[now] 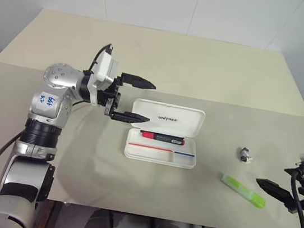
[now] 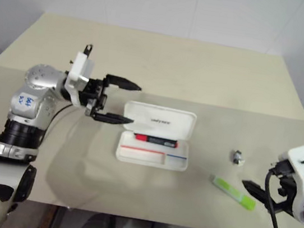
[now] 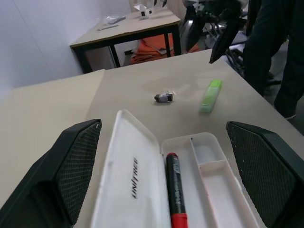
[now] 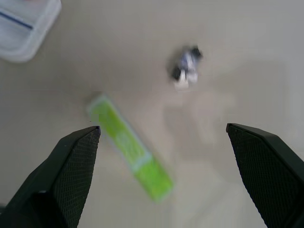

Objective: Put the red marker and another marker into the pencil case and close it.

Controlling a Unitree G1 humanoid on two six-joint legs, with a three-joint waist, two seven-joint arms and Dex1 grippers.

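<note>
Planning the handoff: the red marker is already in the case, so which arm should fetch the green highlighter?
Right. The open right gripper sits beside the green highlighter, while the open left gripper hovers at the pencil case, far from it.

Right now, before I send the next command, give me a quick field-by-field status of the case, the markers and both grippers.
pencil case: open, lid laid back flat on the table
red marker: lying inside the case's long compartment
green highlighter: on the table, right of the case, outside it
small dark clip: on the table between case and highlighter
left gripper: open, empty, hovering at the case's left end
right gripper: open, empty, close beside the highlighter
remaining: highlighter in, lid shut
</note>
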